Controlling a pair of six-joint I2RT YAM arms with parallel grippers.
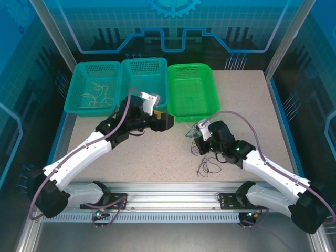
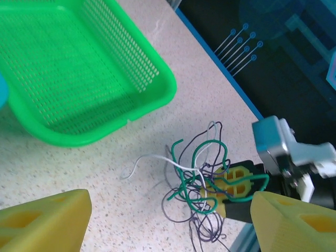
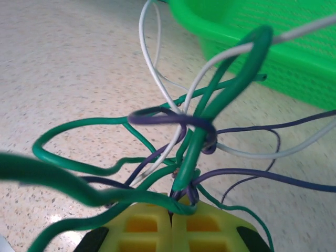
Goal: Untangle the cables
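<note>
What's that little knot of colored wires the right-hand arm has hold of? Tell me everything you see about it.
The cable tangle is a small clump of very thin, bendy wires, dark green, white and purplish, looped through one another. The right end effector pinches its core between yellow pads. Loose ends spring outward. It sits beside the bright green basket, not touching it, over the speckled table; it is lifted.

Bright, even overhead light; soft shadows; nearest cables (image 3: 52, 181) blur at right wrist.
</note>
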